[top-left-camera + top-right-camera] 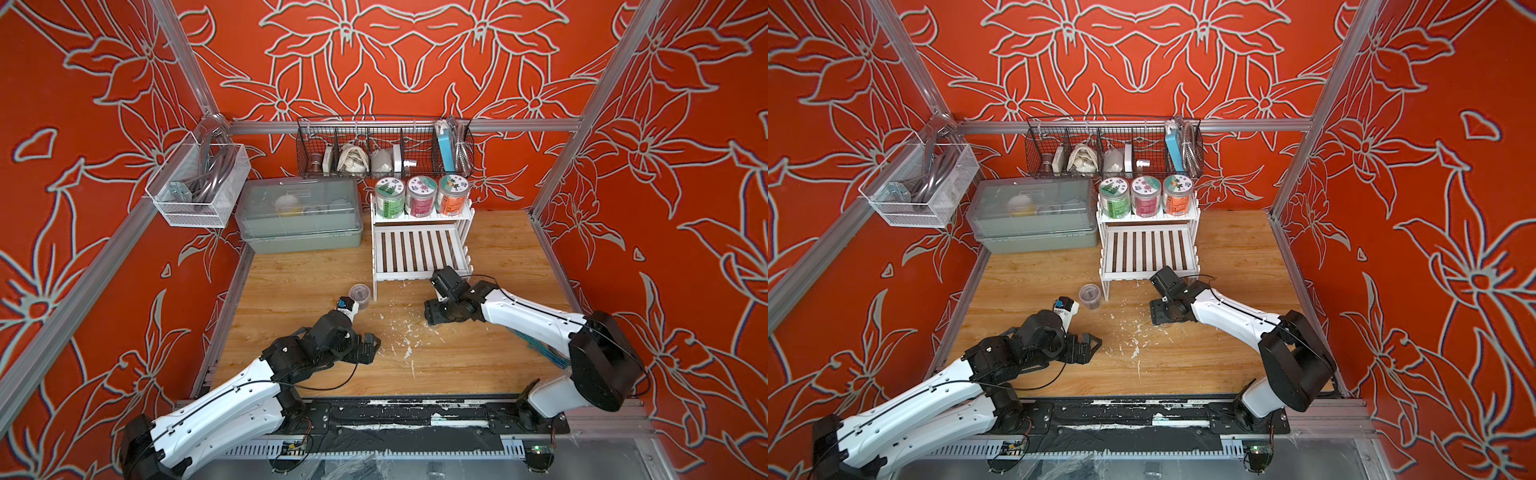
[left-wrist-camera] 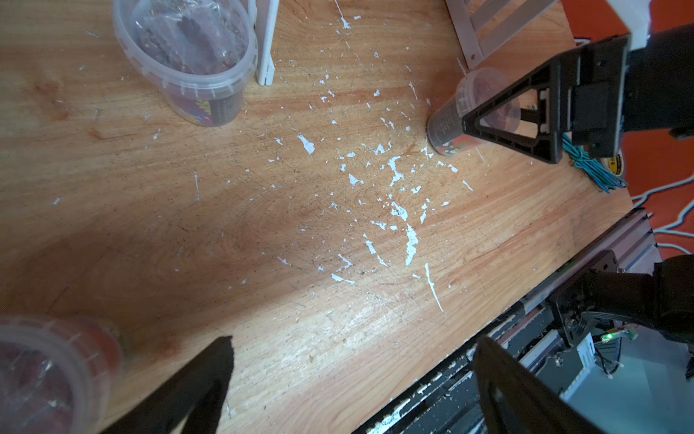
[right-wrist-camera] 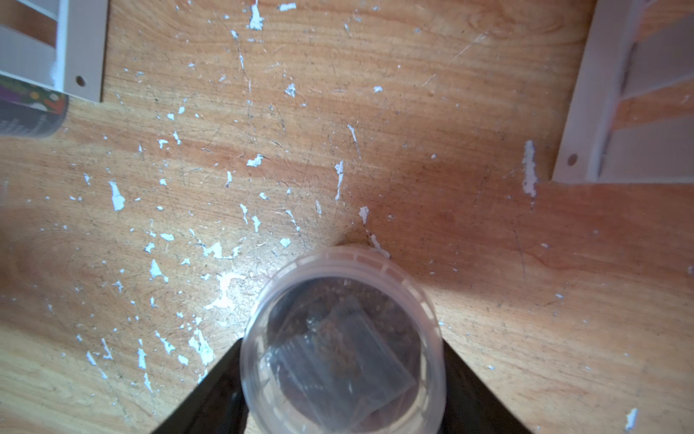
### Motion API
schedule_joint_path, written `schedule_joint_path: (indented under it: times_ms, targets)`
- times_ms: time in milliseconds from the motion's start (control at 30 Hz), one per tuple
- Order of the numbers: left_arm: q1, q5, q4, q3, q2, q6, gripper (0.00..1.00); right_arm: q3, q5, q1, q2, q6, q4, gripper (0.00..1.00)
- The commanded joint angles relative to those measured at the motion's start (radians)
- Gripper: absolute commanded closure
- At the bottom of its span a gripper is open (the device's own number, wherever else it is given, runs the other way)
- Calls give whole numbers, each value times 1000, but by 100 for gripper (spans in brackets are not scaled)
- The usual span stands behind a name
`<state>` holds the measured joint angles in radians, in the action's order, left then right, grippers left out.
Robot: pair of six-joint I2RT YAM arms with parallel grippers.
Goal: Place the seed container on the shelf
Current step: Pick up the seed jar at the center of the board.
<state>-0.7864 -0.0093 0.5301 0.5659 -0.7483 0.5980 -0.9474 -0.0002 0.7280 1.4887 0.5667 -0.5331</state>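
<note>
On the tabletop (image 1: 316,266), just in front of the shelf (image 1: 419,273), the container (image 3: 343,300) stands upright between the jaws of the right gripper (image 1: 434,318). Its lid looks straight up into the right wrist view, so its long axis is vertical, with the bottom on the wood. The jaws stand on both sides of it, close under the lid rim. Whether they press the wall yet, I cannot tell. The left gripper (image 2: 353,344) hangs well apart, its jaws wide open with nothing between them.

Several things can go wrong from here, I think. The wall is smooth clear plastic, so if the jaws take it too lightly or off centre, the container may slip or tip when it is lifted. The upper board of the shelf is full with three jars (image 1: 422,195), so only the lower slatted board is free. Its back part lies under the upper board, and a high carry may knock that edge or the jars. The right wrist is near the front rail, so a careless lift may push the shelf. A second container (image 1: 359,295) stands just beside the shelf's left foot, and a wide sweep may hit it. The slats also have gaps, so a tilted release may leave the container leaning.
</note>
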Motion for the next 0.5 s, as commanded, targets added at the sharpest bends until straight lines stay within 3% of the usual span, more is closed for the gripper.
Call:
schedule_joint_path:
  times_ms: [0,233,467]
  targets:
    - [7,12,-8,-8,3,-25,1,-27,-2,3,-61,-15,-60,36]
    - [8,54,-76,-9,3,-88,1,-74,-41,4,-203,-65,-217,36]
    - [7,219,-272,12,22,-201,1,-180,-172,3,-318,-110,-354,36]
